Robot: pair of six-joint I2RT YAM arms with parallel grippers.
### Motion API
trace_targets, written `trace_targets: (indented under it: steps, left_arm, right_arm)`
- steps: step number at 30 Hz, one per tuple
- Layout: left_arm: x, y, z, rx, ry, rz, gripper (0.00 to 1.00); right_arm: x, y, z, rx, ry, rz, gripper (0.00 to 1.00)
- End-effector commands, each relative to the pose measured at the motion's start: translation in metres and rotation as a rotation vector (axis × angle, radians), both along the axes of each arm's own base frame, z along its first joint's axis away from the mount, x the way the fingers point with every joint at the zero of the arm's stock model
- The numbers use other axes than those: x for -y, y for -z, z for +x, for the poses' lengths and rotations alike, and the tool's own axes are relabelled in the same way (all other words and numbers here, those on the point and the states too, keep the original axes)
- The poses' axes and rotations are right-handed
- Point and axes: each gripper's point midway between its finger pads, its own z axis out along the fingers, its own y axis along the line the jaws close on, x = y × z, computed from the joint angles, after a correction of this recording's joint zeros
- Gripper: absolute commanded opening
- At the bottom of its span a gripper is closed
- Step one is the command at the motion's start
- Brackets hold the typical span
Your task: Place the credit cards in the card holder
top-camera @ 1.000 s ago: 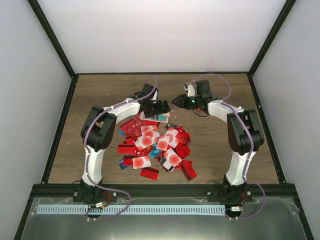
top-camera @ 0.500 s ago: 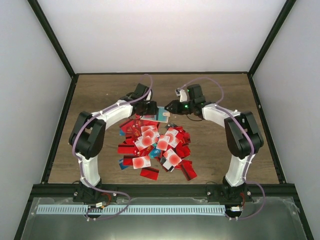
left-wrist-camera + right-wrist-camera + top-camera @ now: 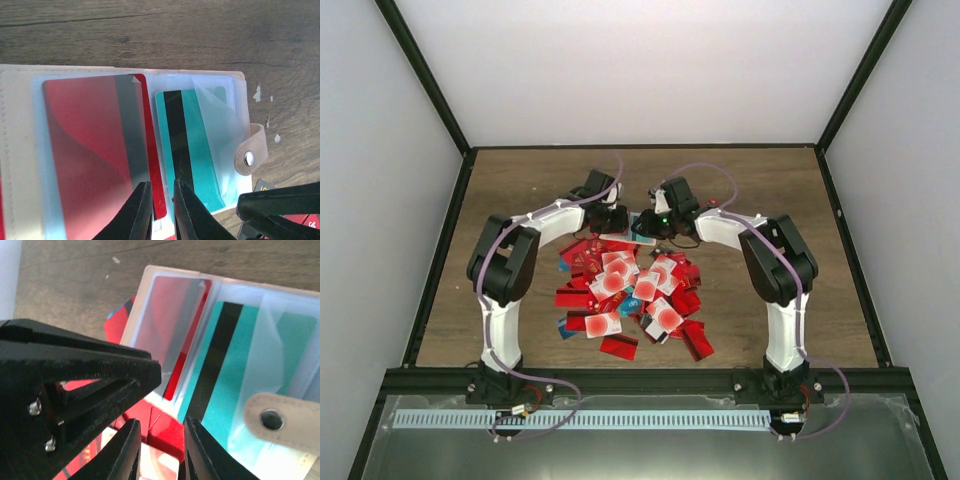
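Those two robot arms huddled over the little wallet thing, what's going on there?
The robot is busy at the open card holder, which lies just beyond the pile of loose credit cards. A red card sits in one clear pocket and a teal card is at the next. The left gripper, fingers close together, is at the holder's near edge between them. The right gripper is beside the teal card's end.

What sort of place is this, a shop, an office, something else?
Most likely a robot test booth in a lab: plain white walls in a black frame close in one wooden table, a left arm and a right arm are bolted at its near edge, and cards lie heaped between them.
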Motion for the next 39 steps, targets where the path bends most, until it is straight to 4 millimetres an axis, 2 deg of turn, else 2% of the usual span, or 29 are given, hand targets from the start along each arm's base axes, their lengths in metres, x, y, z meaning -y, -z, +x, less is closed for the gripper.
trace_targets:
  steps: [1, 7, 14, 26, 29, 32, 36, 39]
  left_arm:
    - [0.014, 0.002, 0.01, 0.007, 0.048, -0.036, 0.15]
    - [0.021, 0.011, 0.013, -0.011, 0.069, -0.053, 0.15]
    - [0.019, 0.025, 0.012, -0.035, 0.07, -0.031, 0.14]
    - [0.015, 0.031, 0.01, -0.043, 0.07, -0.006, 0.08]
    - [0.015, 0.032, 0.01, -0.046, 0.073, -0.004, 0.06]
    - [0.014, 0.033, 0.009, -0.048, 0.071, -0.001, 0.06]
    - [0.012, 0.033, 0.01, -0.043, 0.068, 0.008, 0.06]
    - [0.012, 0.035, 0.009, -0.048, 0.067, 0.008, 0.05]
  right_arm:
    - [-0.003, 0.004, 0.014, -0.006, 0.05, -0.027, 0.26]
    - [0.004, 0.008, 0.019, 0.003, 0.081, -0.077, 0.26]
    - [0.021, 0.007, 0.024, 0.04, 0.129, -0.168, 0.26]
    - [0.04, 0.003, 0.036, 0.083, 0.176, -0.233, 0.27]
    - [0.028, -0.01, 0.032, 0.104, 0.122, -0.161, 0.27]
    - [0.008, -0.022, 0.017, 0.115, 0.038, -0.075, 0.27]
    - [-0.006, -0.019, 0.001, 0.111, 0.014, -0.075, 0.28]
    - [-0.006, -0.014, 0.004, 0.11, 0.043, -0.096, 0.28]
